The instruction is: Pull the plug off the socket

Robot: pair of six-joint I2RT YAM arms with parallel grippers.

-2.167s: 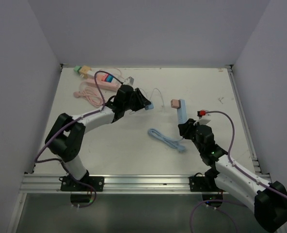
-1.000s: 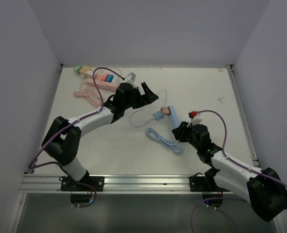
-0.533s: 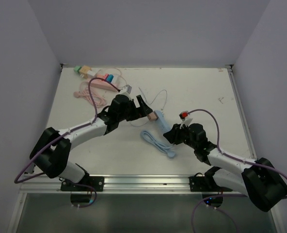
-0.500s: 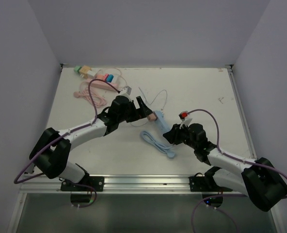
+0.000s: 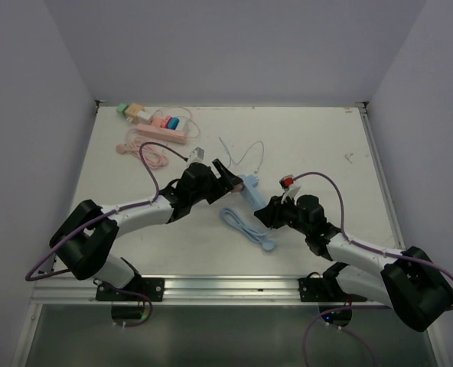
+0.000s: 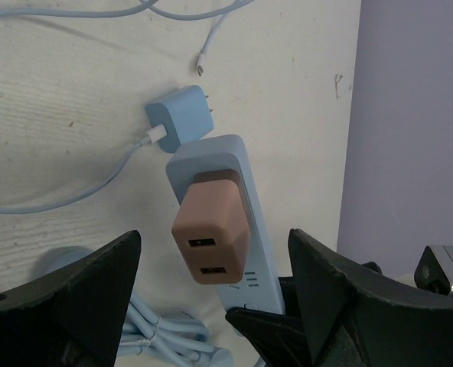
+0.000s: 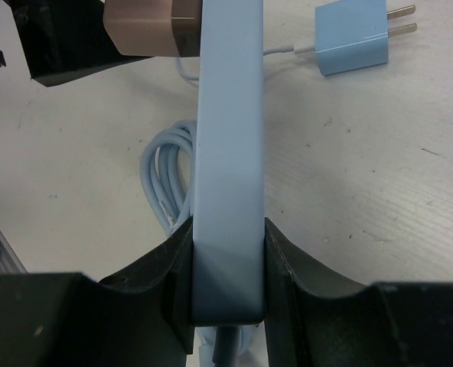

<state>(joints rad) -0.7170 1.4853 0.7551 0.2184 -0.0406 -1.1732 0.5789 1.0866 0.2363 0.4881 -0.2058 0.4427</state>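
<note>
Plainly, the plug [image 6: 210, 233] was seated in the end outlet of the blue socket strip [image 7: 228, 115], and the strip was clamped through its thickness by the right jaws, shut firmly on its near part. The left jaws were spread wide, one on each side of the plug with a gap at either flank, and nothing was held by them.

Judged from this, the step in hand was the closing on the plug. It would be done well if the left jaws were centred on the plug's body, set deep enough that its flat sides were gripped rather than its outer edge, and closed squarely. The pull was then best taken straight out from the strip's face, without twisting, while the strip was braced by the right jaws.

A loose blue charger [image 6: 182, 122] lay on the counter [image 6: 58, 138] just beside the strip's far end, and a coiled cable [image 7: 165, 183] lay alongside the strip. Neither was to be snagged.
</note>
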